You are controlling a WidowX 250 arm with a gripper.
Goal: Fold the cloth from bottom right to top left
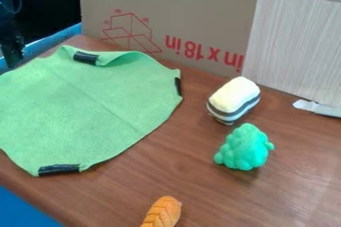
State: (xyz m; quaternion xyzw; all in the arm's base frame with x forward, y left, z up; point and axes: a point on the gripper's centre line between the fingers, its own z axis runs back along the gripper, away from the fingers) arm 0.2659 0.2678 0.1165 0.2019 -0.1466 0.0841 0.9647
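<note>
A green cloth (pixel 80 106) lies spread over the left half of the table, running out at the left edge of the view. Black tape patches mark its top corner, right corner and bottom corner. Its upper edge curls up a little beside the top patch, while the rest looks mostly flat with a faint diagonal crease. Dark parts of what appears to be my gripper (pixel 11 44) stand at the far left edge, above and apart from the cloth, against a black background.
Right of the cloth are a white block with dark stripes (pixel 233 100) and a green bumpy toy (pixel 244 148). An orange braided toy (pixel 162 212) lies at the bottom edge. A cardboard panel (pixel 200 17) walls off the table's back, with a pale board (pixel 296 47) against it.
</note>
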